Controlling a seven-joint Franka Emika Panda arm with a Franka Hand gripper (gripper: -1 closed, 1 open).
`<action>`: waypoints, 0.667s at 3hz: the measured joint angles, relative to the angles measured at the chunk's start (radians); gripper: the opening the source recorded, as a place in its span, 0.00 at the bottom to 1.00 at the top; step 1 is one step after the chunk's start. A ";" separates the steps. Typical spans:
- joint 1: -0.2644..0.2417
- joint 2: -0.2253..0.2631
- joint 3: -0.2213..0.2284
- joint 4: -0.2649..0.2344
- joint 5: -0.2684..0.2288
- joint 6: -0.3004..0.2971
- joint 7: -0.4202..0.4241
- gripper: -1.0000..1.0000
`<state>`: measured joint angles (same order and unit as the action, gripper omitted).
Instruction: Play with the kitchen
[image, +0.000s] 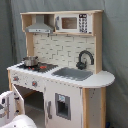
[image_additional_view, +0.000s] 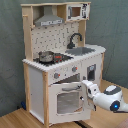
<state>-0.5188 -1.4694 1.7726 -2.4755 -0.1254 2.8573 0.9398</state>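
Behind pincer (image_additional_view: 86, 98), kitchen (image_additional_view: 60, 70) partly hidden

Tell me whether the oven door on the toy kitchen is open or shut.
Open. In the second exterior view the oven door is swung out from the kitchen, a dark gap showing above it; the tool is at its edge.

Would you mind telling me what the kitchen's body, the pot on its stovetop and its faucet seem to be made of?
The kitchen: apparently white-painted board with pale wood edges, where grain-coloured trim shows; matte. The pot: probably metal, silvery and shiny, though it might be coated plastic. The faucet: black and smooth, plastic or painted metal; the look leaves it open.
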 joint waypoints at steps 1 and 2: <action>-0.073 0.000 -0.005 0.042 0.000 0.030 -0.051 1.00; -0.156 0.000 -0.007 0.064 0.000 0.063 -0.096 1.00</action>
<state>-0.6748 -1.4696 1.7655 -2.4112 -0.1255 2.9200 0.8434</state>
